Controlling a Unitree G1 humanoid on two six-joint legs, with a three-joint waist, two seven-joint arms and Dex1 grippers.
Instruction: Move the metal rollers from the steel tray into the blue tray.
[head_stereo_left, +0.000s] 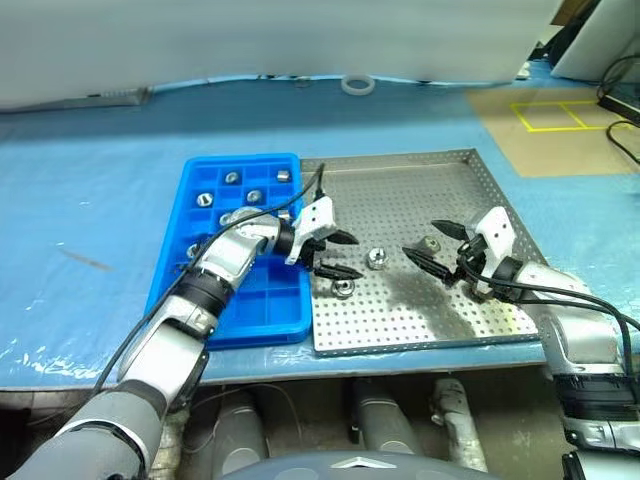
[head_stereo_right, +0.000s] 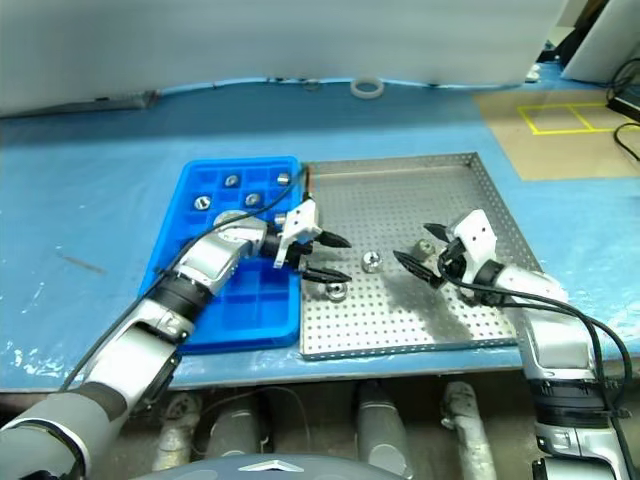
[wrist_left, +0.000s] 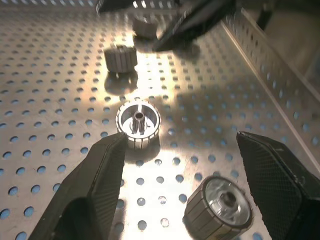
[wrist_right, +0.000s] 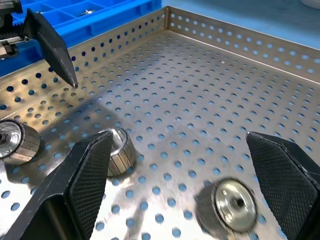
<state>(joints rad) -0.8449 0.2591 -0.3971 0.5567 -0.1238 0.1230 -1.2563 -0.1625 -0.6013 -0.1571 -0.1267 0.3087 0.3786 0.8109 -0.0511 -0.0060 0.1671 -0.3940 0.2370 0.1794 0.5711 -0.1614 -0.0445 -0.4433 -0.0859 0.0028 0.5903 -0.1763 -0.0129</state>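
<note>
Pale blue table sheet (head_stereo_left: 90, 200) is lying under both trays. Steel tray (head_stereo_left: 440, 175) is sitting just right of the blue tray (head_stereo_left: 170, 255), rims touching. Four metal rollers (head_stereo_left: 377, 258) are resting mid-steel-tray; several more are sitting in blue compartments. Left gripper (head_stereo_left: 335, 254) is hovering over the steel tray's left side, jaws spread, empty. Right gripper (head_stereo_left: 432, 246) is hovering by the rightmost roller, jaws spread wide, holding nothing.

Both pincers, left (head_stereo_left: 338, 254) and right (head_stereo_left: 434, 244), gaping over steel tray (head_stereo_left: 400, 185).
</note>
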